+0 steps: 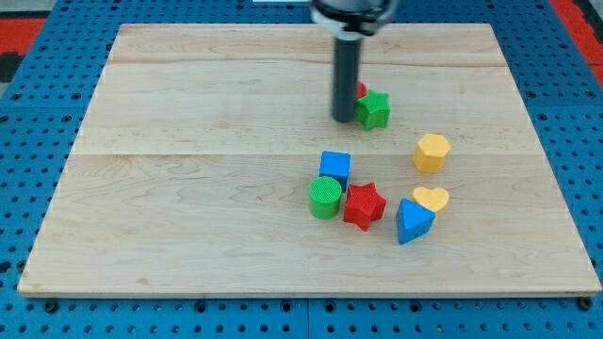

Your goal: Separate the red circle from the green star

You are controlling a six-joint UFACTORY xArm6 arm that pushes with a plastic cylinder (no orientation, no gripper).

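Pale wood board (188,188) sits on a blue pegboard bench (38,315), with red showing at the top corners of the frame; no writing readable anywhere. We've got no gripper, just a dark rod, and my tip (343,119) is down on the board in the upper middle, right against the left side of the green star (374,110). The red circle (361,89) peeks out behind the rod, touching the star, mostly hidden. Lower down there's a cluster: blue cube (334,167), green cylinder (324,198), red star (364,205), blue triangle-ish block (413,222), yellow heart (431,199), plus a yellow hexagon (431,152) further up.
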